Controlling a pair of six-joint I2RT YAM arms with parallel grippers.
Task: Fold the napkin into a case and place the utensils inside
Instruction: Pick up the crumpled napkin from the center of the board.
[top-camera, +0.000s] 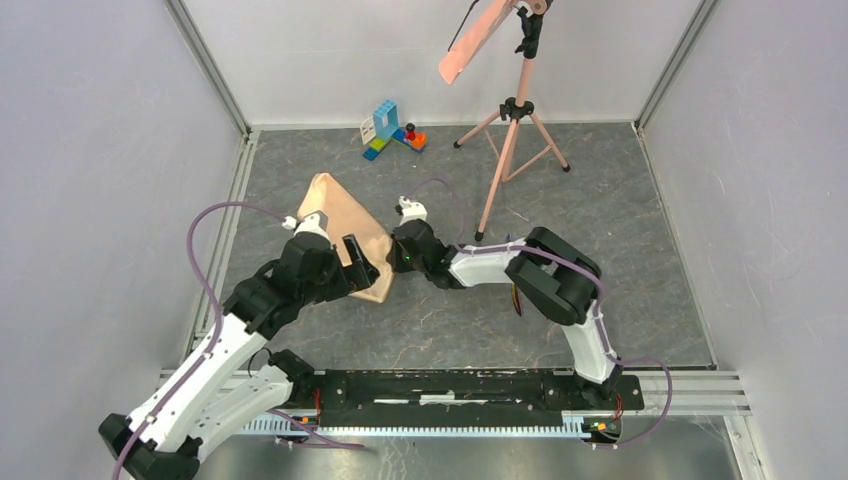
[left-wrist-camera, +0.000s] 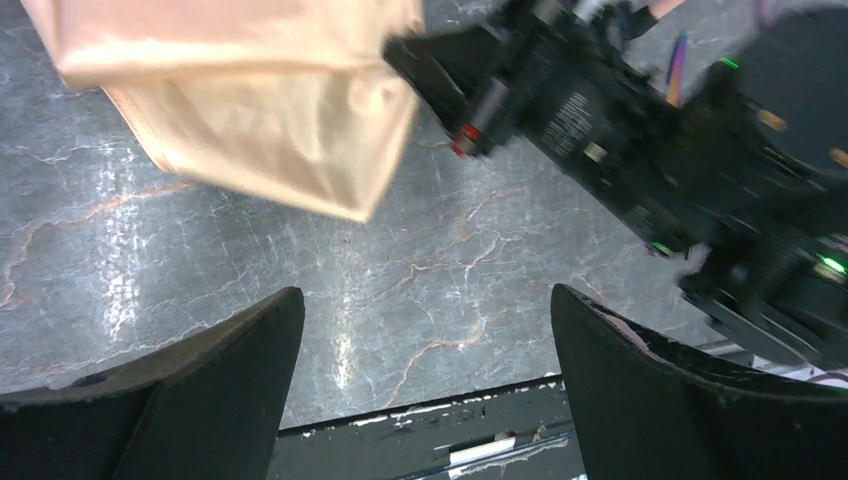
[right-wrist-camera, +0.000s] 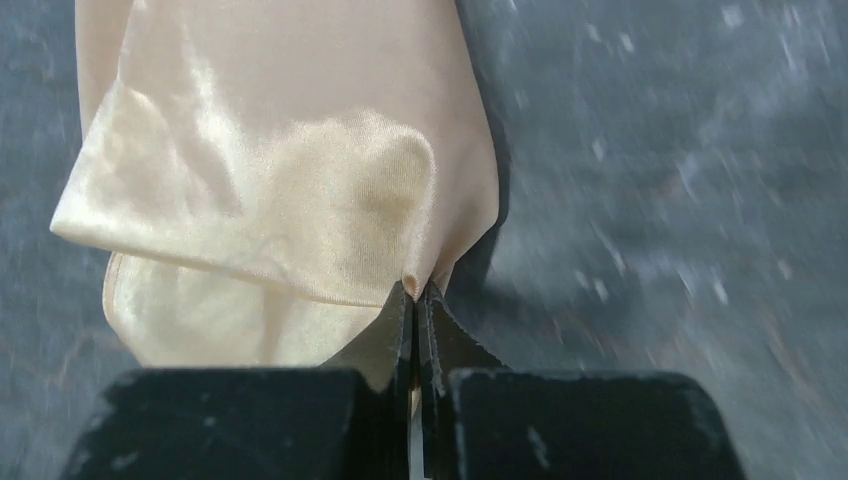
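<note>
Pinching a corner of the napkin (right-wrist-camera: 300, 180) with right gripper (right-wrist-camera: 418, 300), jaws pressed together, cloth partly folded left of the tripod (top-camera: 515, 107). Holding left gripper (left-wrist-camera: 425, 295) wide, empty, farther left of tripod.

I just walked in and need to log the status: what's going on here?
The right gripper is shut on a corner of the peach napkin, pinching a folded-over layer. The cloth lies partly folded on the grey table. The left gripper hangs open and empty just beside the napkin. The cloth is not yet a narrow case.
</note>
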